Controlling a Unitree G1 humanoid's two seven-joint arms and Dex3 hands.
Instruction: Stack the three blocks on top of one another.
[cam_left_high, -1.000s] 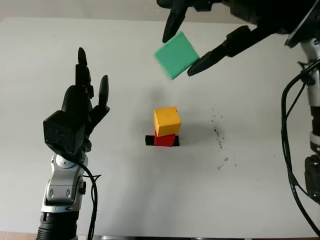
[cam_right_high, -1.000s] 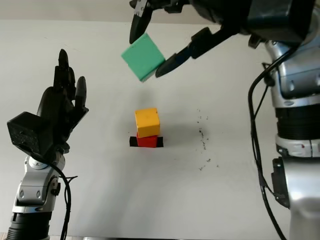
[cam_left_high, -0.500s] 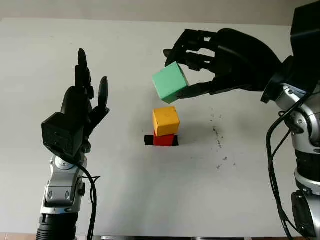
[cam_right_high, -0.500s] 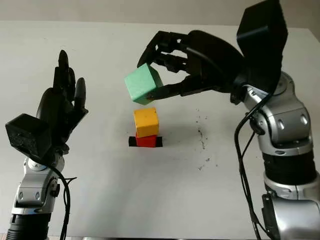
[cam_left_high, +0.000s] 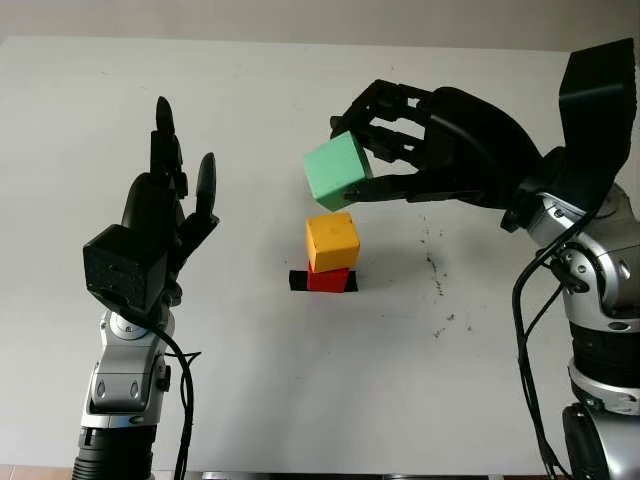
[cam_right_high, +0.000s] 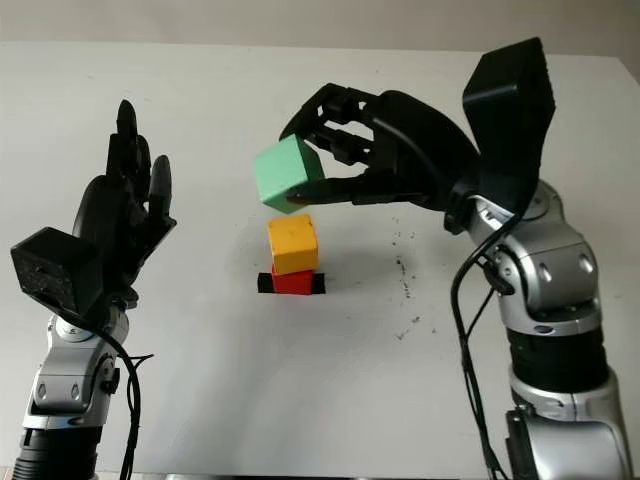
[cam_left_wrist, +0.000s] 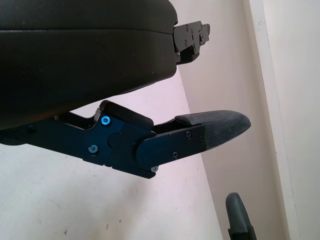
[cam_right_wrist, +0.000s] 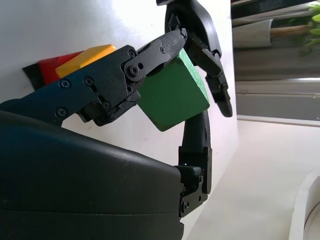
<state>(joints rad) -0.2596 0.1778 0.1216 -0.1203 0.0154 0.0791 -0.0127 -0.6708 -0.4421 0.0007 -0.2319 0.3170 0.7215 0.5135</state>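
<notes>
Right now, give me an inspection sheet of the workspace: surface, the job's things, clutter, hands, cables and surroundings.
Surface: white table, with dark specks right of the stack.
Job's things: yellow block sits on the red block, a little askew; green block is in the air above them, tilted, not touching the yellow one.
Clutter: black mark on the table under the red block; nothing else seen.
Hands: right hand shut on the green block, above the stack; left hand open, raised left of the stack, holding nothing.
Cables: black cables run along both forearms.
Surroundings: pale floor beyond the table's far edge.
</notes>
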